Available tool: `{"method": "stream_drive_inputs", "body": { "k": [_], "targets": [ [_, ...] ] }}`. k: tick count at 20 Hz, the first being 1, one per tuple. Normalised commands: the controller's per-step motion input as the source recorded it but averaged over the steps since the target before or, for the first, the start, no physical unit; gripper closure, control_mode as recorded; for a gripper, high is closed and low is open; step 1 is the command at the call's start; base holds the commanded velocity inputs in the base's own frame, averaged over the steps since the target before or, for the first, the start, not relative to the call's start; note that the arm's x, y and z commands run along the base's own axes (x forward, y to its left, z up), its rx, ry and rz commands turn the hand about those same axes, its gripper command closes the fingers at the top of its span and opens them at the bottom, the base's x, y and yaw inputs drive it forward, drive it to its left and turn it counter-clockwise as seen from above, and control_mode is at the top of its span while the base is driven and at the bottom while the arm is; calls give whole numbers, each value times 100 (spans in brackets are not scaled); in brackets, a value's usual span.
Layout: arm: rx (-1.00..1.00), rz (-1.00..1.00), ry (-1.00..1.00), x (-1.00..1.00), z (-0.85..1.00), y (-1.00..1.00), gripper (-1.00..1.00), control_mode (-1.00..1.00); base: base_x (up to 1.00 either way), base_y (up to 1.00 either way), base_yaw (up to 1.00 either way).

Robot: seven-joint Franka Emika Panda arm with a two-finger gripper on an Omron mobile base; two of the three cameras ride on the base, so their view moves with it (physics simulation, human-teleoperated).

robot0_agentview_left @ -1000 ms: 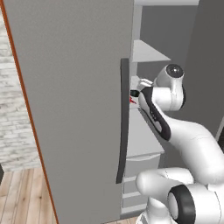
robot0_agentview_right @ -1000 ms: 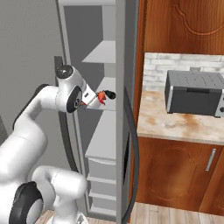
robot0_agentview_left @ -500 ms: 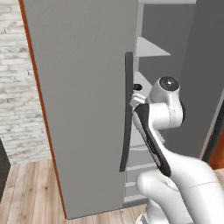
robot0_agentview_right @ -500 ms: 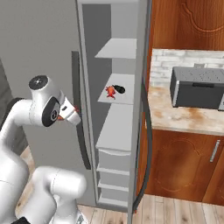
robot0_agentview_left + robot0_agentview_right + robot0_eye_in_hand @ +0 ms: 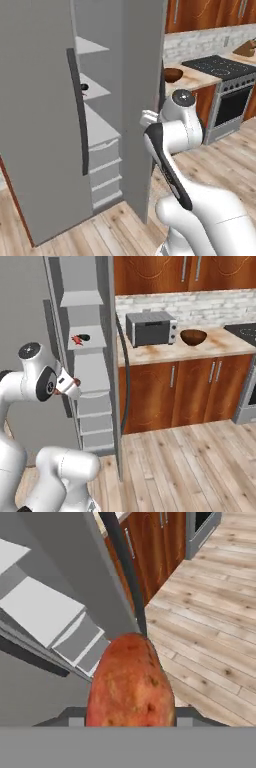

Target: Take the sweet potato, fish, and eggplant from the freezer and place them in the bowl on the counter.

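Note:
My gripper (image 5: 131, 714) is shut on the orange-brown sweet potato (image 5: 131, 682), which covers the lower middle of the hand view. In the right base view the gripper (image 5: 76, 387) hangs in front of the open freezer (image 5: 92, 363), level with its upper drawer. A red fish (image 5: 75, 340) and a dark eggplant (image 5: 84, 337) lie on a middle shelf above it. The dark reddish-brown bowl (image 5: 193, 336) stands on the beige counter (image 5: 220, 345), right of the toaster oven, far from the gripper. From the left base view the bowl (image 5: 172, 75) shows past the freezer's door (image 5: 40, 125).
A grey toaster oven (image 5: 151, 328) stands on the counter beside the freezer. The freezer's right door (image 5: 111, 381) with its black handle juts out between my hand and the counter. A black stove (image 5: 220, 67) lies further right. Wooden floor (image 5: 200, 466) is open ahead.
Both base views have swung right, so the base has moved. The hand has drawn out of the freezer shelf and now holds the sweet potato lower, by the drawers.

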Motion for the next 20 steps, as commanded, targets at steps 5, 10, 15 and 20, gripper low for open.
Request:
{"method": "stream_drive_inputs", "body": {
  "k": [5,10,15,20],
  "targets": [
    [0,0,0,0,0,0,100,100,-11,-64,-80],
    [0,0,0,0,0,0,100,100,91,-92,-16],
    [0,0,0,0,0,0,100,100,100,-96,0],
    [0,0,0,0,0,0,100,100,100,-65,27]
  ]
}}
